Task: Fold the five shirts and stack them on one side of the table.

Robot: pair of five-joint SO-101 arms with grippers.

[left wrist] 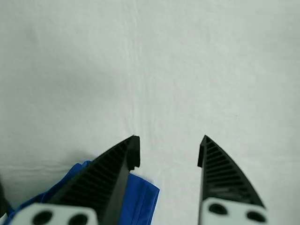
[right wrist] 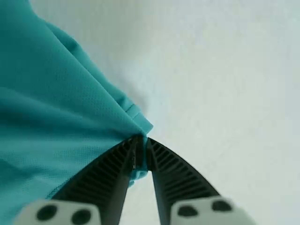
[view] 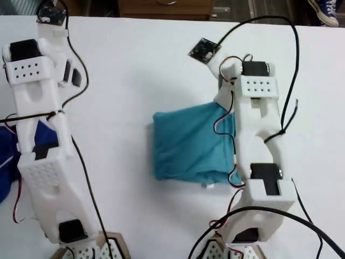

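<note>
A teal shirt (view: 186,143) lies partly folded in the middle of the white table (view: 135,70). My right gripper (right wrist: 142,142) is shut on a hemmed corner of the teal shirt (right wrist: 56,93), which is drawn up taut toward the right gripper (view: 225,101) at the shirt's far right corner. A dark blue shirt (view: 6,156) is bunched at the table's left edge beside the left arm. My left gripper (left wrist: 168,140) is open above bare table, with an edge of the blue shirt (left wrist: 143,199) under one finger. The left gripper (view: 73,74) sits at the far left.
Black cables (view: 294,59) loop around the right arm and trail along the left arm. Both arm bases (view: 91,248) stand at the front edge. Dark furniture (view: 161,8) lies beyond the far edge. White tabletop stretches between the arms and to the far right.
</note>
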